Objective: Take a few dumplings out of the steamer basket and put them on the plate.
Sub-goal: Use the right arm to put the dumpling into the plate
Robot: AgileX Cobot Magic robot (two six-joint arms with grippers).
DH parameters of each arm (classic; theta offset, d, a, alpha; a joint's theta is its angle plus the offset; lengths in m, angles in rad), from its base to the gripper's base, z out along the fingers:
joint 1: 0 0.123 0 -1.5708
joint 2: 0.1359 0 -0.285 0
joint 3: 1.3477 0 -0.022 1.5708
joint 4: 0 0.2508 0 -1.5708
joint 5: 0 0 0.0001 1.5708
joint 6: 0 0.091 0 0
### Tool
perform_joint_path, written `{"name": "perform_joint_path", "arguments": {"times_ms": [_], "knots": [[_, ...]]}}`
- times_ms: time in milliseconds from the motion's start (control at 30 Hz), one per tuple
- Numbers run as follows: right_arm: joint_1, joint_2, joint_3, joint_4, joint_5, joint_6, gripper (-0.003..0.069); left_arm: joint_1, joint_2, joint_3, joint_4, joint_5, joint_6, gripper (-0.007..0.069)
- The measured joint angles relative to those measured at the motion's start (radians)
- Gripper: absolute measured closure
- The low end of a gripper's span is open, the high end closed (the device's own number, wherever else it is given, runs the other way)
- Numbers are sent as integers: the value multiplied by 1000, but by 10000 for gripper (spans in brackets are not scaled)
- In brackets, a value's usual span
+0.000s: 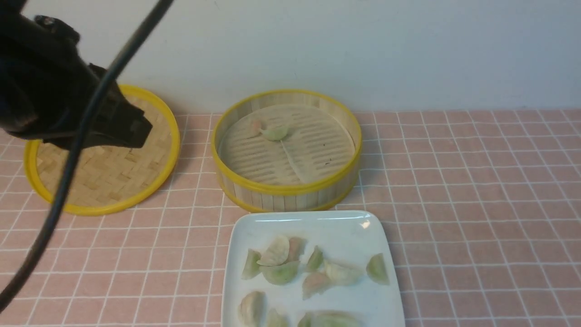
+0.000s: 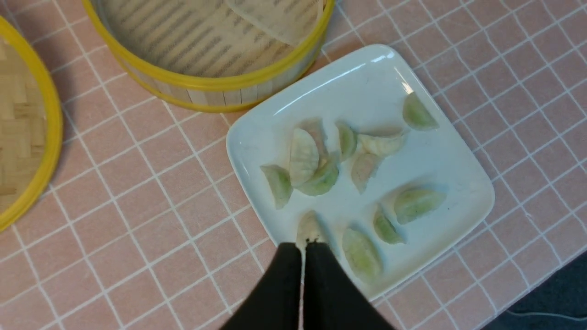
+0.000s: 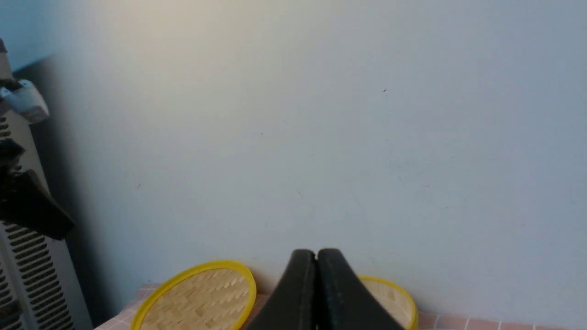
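Observation:
The steamer basket (image 1: 287, 187) stands mid-table with two dumplings (image 1: 274, 132) at the back of its slatted floor. In front of it sits the white plate (image 1: 317, 227), and several dumplings (image 1: 279, 272) lie scattered on it. My left gripper (image 1: 144, 129) hangs high at the left over the lid, shut with nothing held. In the left wrist view its fingertips (image 2: 302, 247) line up with the plate's (image 2: 367, 82) near edge, where a pale dumpling (image 2: 309, 227) lies below. My right gripper (image 3: 316, 253) is shut and empty, raised and aimed at the wall. It is outside the front view.
The flat woven lid (image 1: 109, 172) with its yellow rim lies left of the basket, also seen as the lid (image 3: 202, 298) in the right wrist view. A black cable (image 1: 81, 131) crosses the left of the front view. The pink checked cloth (image 1: 476, 204) covers the table.

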Motion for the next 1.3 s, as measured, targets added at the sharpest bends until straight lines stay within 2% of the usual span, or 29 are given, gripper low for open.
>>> {"name": "perform_joint_path", "arguments": {"times_ms": [133,400,600,800,933,1133,1300], "knots": [[0,0,2,-5,0,1,673,0,-187,111,-11,-79,4,631],[0,0,2,-5,-1,2,673,0,-555,454,-25,-378,8,631],[0,0,2,-5,-1,5,673,0,-744,595,-53,-400,10,631],[0,0,2,-5,-2,5,673,0,-814,632,-36,-355,38,631],[0,0,2,-5,-3,13,673,0,-818,650,-14,-380,52,631],[0,0,2,-5,-3,20,673,33,-866,800,81,-636,34,631],[0,0,2,-5,-3,20,673,149,-1009,1063,174,-818,-5,631]]}}
